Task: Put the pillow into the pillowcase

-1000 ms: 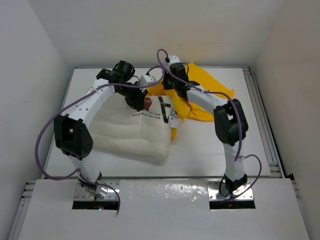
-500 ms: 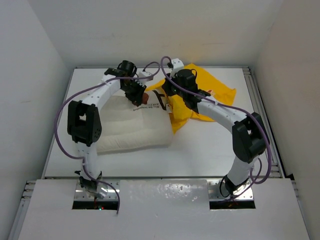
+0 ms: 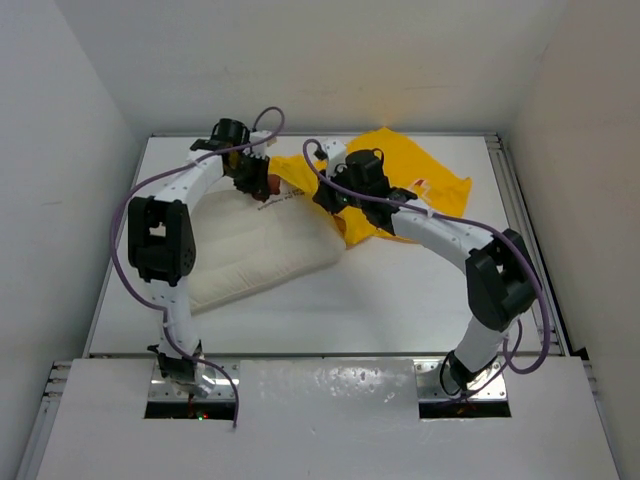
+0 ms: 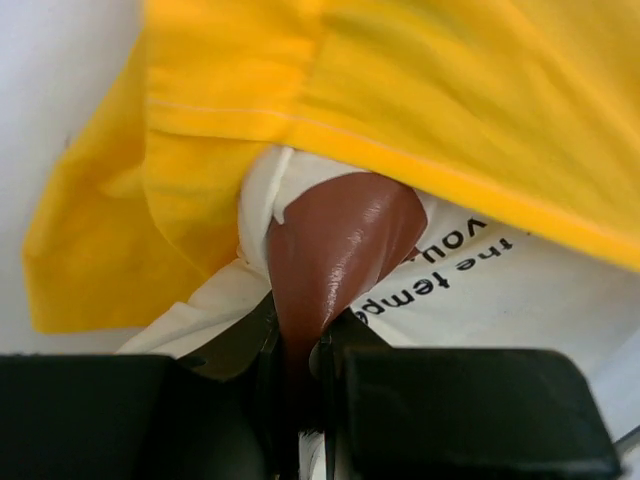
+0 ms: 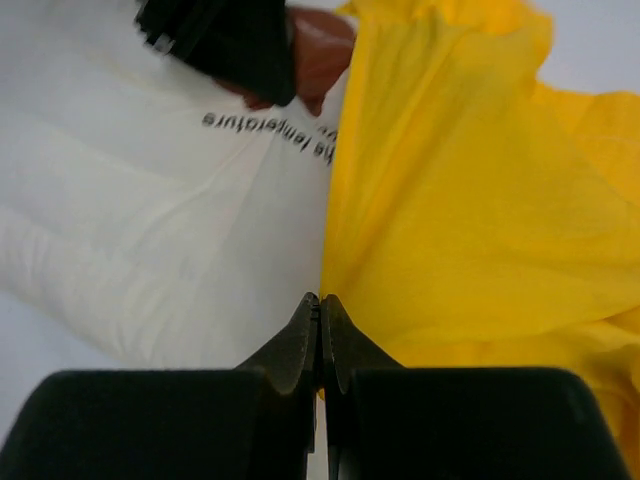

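Observation:
The cream-white pillow lies at the table's left, its far corner under the edge of the yellow pillowcase. My left gripper is shut on the pillow's glossy brown tag, next to black text printed on the pillow's white cloth. In the left wrist view, yellow pillowcase fabric drapes over the tag. My right gripper is shut on the pillowcase's edge, right beside the pillow. The right wrist view shows its closed tips and, farther off, the left gripper.
White walls enclose the table on the left, back and right. A metal rail runs along the right edge. Purple cables loop off both arms. The bare white tabletop shows in front of the pillowcase.
My left gripper has pulled the pillow's tagged corner back and left. The pillowcase edge held by my right gripper now lies over that corner. The pillow has swung round.

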Robot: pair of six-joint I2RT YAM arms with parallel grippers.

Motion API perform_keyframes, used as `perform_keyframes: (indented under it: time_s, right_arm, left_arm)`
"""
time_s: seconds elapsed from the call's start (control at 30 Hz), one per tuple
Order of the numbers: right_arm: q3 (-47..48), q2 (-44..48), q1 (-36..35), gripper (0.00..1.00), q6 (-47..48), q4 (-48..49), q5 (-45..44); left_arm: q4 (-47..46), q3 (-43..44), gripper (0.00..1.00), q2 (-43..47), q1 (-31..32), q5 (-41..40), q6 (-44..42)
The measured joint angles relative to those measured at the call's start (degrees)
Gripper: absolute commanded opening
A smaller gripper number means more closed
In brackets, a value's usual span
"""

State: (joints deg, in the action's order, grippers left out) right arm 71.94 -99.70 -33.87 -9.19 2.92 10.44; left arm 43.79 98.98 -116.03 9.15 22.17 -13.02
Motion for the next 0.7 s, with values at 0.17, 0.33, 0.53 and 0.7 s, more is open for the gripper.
perform_keyframes:
  time_s: [0.17, 0.33, 0.53, 0.7]
  right_arm:
    - [-0.87, 0.50, -0.63, 0.24, 1.92, -2.69, 5.09]
    - [2.62, -1.33, -0.74, 0.90, 1.09, -7.65, 6.69]
    - [-0.02, 0.22, 3.15, 0.09, -5.42, -6.10, 5.09]
    - [-7.43, 4.61, 10.62, 0.24, -13.16, -5.92, -1.29]
  left_arm:
    - [-6.99, -4.92, 0.00, 0.61, -2.89, 0.00, 7.26]
    - [-11.26, -6.97, 0.16, 0.61, -3.21, -0.74, 10.78]
    - [-13.09, -7.17, 0.35, 0.61, -3.61, -1.75, 11.91]
    - [-13.00, -7.17, 0.39, 1.68, -4.00, -2.25, 10.19]
